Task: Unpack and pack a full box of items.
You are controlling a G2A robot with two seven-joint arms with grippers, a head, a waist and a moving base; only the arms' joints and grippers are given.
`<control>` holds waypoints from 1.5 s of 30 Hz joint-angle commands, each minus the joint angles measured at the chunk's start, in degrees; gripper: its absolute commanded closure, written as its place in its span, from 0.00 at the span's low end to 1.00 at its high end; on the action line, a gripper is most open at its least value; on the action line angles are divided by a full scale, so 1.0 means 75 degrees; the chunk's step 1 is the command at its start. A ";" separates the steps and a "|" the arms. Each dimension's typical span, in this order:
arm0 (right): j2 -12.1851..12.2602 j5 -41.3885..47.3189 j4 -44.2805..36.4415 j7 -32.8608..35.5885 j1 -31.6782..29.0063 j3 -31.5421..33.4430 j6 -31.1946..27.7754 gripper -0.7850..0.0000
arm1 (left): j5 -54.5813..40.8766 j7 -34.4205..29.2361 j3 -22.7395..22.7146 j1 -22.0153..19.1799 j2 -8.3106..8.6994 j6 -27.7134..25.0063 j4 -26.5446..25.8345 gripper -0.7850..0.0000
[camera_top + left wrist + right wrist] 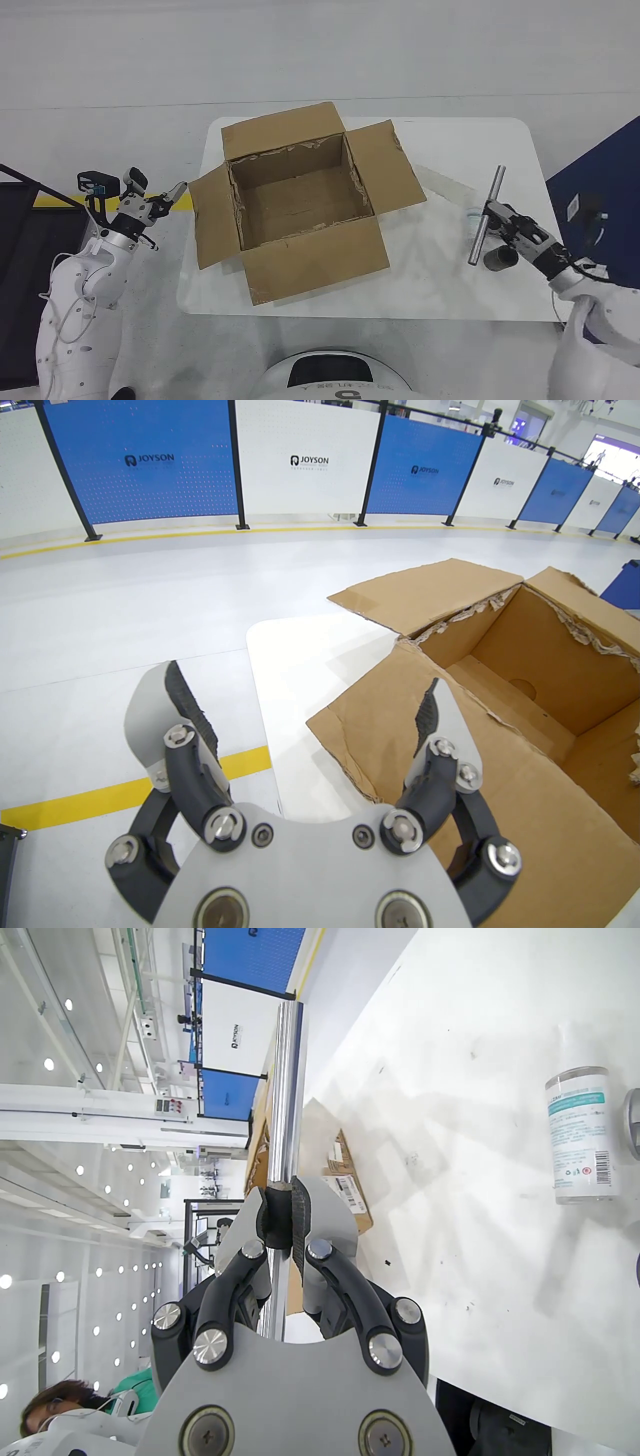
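Your right gripper (282, 1213) clamps the rod (287, 1093) mid-length, 3 o'clock of the box (310, 262) (stiff, slick, probably heavy); left gripper (300, 680) gapes.

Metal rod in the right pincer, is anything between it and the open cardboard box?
Nothing tall. The metal rod, clamped in the right pincer, is over the table. Between it and the cardboard box lie the box's flap spread toward it and a clear bottle on its side, both probably low enough to pass over.
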 commanded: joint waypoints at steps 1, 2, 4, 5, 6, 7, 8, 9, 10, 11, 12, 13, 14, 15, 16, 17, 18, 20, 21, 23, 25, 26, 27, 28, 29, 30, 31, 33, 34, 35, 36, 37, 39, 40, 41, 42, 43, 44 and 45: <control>0.0048 0.0051 0.0028 0.0073 0.0047 -0.0029 0.0007 1.00 | 0.0000 0.0000 0.0000 0.0000 0.0000 0.0000 0.0000 0.00; 0.0071 0.0047 -0.0006 0.0088 0.0081 -0.0080 0.0035 1.00 | 0.0000 0.0000 0.0000 0.0000 0.0000 0.0000 0.0000 0.00; 0.0115 -0.0031 -0.0131 0.0133 0.0126 -0.0223 0.0082 1.00 | 0.0000 0.0000 0.0000 0.0000 0.0000 0.0000 0.0000 0.00; 0.0136 -0.0094 -0.0242 0.0136 0.0147 -0.0310 0.0113 1.00 | 0.0000 0.0000 0.0000 0.0000 0.0000 0.0000 0.0000 0.00; 0.0156 -0.0169 -0.0358 0.0147 0.0155 -0.0409 0.0146 1.00 | 0.0000 0.0000 0.0000 0.0000 0.0000 0.0000 0.0000 0.00; 0.0175 -0.0246 -0.0509 0.0168 0.0164 -0.0528 0.0162 1.00 | 0.0000 0.0000 0.0000 0.0000 0.0000 0.0000 0.0000 0.00; 0.0192 -0.0368 -0.0644 0.0152 0.0156 -0.0649 0.0197 1.00 | 0.0000 0.0000 0.0000 0.0000 0.0000 0.0000 0.0000 0.00; 0.0210 -0.0533 -0.0802 0.0156 0.0154 -0.0819 0.0244 1.00 | 0.0000 0.0000 0.0000 0.0000 0.0000 0.0000 0.0000 0.00; 0.0225 -0.0682 -0.0946 0.0127 0.0166 -0.1004 0.0302 1.00 | 0.0000 0.0000 0.0000 0.0000 0.0000 0.0000 0.0000 0.00; 0.0238 -0.0851 -0.1072 0.0085 0.0181 -0.1203 0.0387 1.00 | 0.0000 0.0000 0.0000 0.0000 0.0000 0.0000 0.0000 0.00; 0.0251 -0.1015 -0.1209 0.0036 0.0221 -0.1429 0.0464 1.00 | 0.0000 0.0000 0.0000 0.0000 0.0000 0.0000 0.0000 0.00; 0.0263 -0.1166 -0.1306 -0.0017 0.0263 -0.1644 0.0564 1.00 | 0.0000 0.0000 0.0000 0.0000 0.0000 0.0000 0.0000 0.00; 0.0277 -0.1301 -0.1413 -0.0017 0.0325 -0.1882 0.0659 1.00 | 0.0000 0.0000 0.0000 0.0000 0.0000 0.0000 0.0000 0.00; 0.0291 -0.1453 -0.1538 -0.0074 0.0399 -0.2093 0.0752 1.00 | 0.0000 0.0000 0.0000 0.0000 0.0000 0.0000 0.0000 0.00; 0.0302 -0.1644 -0.1645 -0.0166 0.0465 -0.2317 0.0869 1.00 | 0.0000 0.0000 0.0000 0.0000 0.0000 0.0000 0.0000 0.00; 0.0310 -0.1826 -0.1744 -0.0246 0.0541 -0.2597 0.1026 1.00 | 0.0000 0.0000 0.0000 0.0000 0.0000 0.0000 0.0000 0.00; 0.0321 -0.2030 -0.1815 -0.0295 0.0630 -0.2875 0.1163 1.00 | 0.0000 0.0000 0.0000 0.0000 0.0000 0.0000 0.0000 0.00; 0.0339 -0.2480 -0.1836 -0.0441 0.0908 -0.3450 0.1523 1.00 | 0.0000 0.0000 0.0000 0.0000 0.0000 0.0000 0.0000 0.00; 0.0348 -0.2704 -0.1787 -0.0467 0.1090 -0.3764 0.1716 1.00 | 0.0000 0.0000 0.0000 0.0000 0.0000 0.0000 0.0000 0.00; 0.0361 -0.3119 -0.1612 -0.0571 0.1548 -0.4274 0.2207 1.00 | 0.0000 0.0000 0.0000 0.0000 0.0000 0.0000 0.0000 0.00; 0.0357 -0.3393 -0.1318 -0.0702 0.1986 -0.4778 0.2692 1.00 | 0.0000 0.0000 0.0000 0.0000 0.0000 0.0000 0.0000 0.00; 0.0356 -0.3465 -0.1159 -0.0724 0.2216 -0.4970 0.2899 1.00 | 0.0000 0.0000 0.0000 0.0000 0.0000 0.0000 0.0000 0.00; 0.0357 -0.3548 -0.0991 -0.0747 0.2410 -0.5135 0.3082 1.00 | 0.0000 0.0000 0.0000 0.0000 0.0000 0.0000 0.0000 0.00; 0.0364 -0.3650 -0.0845 -0.0701 0.2564 -0.5277 0.3228 1.00 | 0.0000 0.0000 0.0000 0.0000 0.0000 0.0000 0.0000 0.00; 0.0381 -0.3808 -0.0723 -0.0590 0.2688 -0.5368 0.3397 1.00 | 0.0000 0.0000 0.0000 0.0000 0.0000 0.0000 0.0000 0.00; 0.0399 -0.4008 -0.0677 -0.0599 0.2761 -0.5359 0.3604 1.00 | 0.0000 0.0000 0.0000 0.0000 0.0000 0.0000 0.0000 0.00; 0.0414 -0.4151 -0.0719 -0.0641 0.2753 -0.5327 0.3694 1.00 | 0.0000 0.0000 0.0000 0.0000 0.0000 0.0000 0.0000 0.00; 0.0414 -0.4151 -0.0719 -0.0641 0.2753 -0.5327 0.3694 1.00 | 0.0000 0.0000 0.0000 0.0000 0.0000 0.0000 0.0000 0.00; 0.0414 -0.4151 -0.0719 -0.0641 0.2753 -0.5327 0.3694 1.00 | 0.0000 0.0000 0.0000 0.0000 0.0000 0.0000 0.0000 0.00; 0.0414 -0.4151 -0.0719 -0.0641 0.2753 -0.5327 0.3694 1.00 | 0.0000 0.0000 0.0000 0.0000 0.0000 0.0000 0.0000 0.00; 0.0414 -0.4151 -0.0719 -0.0641 0.2753 -0.5327 0.3694 1.00 | 0.0000 0.0000 0.0000 0.0000 0.0000 0.0000 0.0000 0.00; 0.0414 -0.4151 -0.0719 -0.0641 0.2753 -0.5327 0.3694 1.00 | 0.0000 0.0000 0.0000 0.0000 0.0000 0.0000 0.0000 0.00; 0.0414 -0.4151 -0.0719 -0.0641 0.2753 -0.5327 0.3694 1.00 | 0.0000 0.0000 0.0000 0.0000 0.0000 0.0000 0.0000 0.00; 0.0414 -0.4151 -0.0719 -0.0641 0.2753 -0.5327 0.3694 1.00 | 0.0000 0.0000 0.0000 0.0000 0.0000 0.0000 0.0000 0.00; 0.0414 -0.4151 -0.0719 -0.0641 0.2753 -0.5327 0.3694 1.00 | 0.0000 0.0000 0.0000 0.0000 0.0000 0.0000 0.0000 0.00; 0.0414 -0.4151 -0.0719 -0.0641 0.2753 -0.5327 0.3694 1.00 | 0.0000 0.0000 0.0000 0.0000 0.0000 0.0000 0.0000 0.00; 0.0414 -0.4151 -0.0719 -0.0641 0.2753 -0.5327 0.3694 1.00 | 0.0000 0.0000 0.0000 0.0000 0.0000 0.0000 0.0000 0.00; 0.0419 -0.4145 -0.0570 -0.0674 0.2745 -0.5454 0.3511 1.00 | 0.0000 0.0000 0.0000 0.0000 0.0000 0.0000 0.0000 0.00; 0.0428 -0.4242 -0.0379 -0.0701 0.2815 -0.5619 0.3339 1.00 | 0.0000 0.0000 0.0000 0.0000 0.0000 0.0000 0.0000 0.00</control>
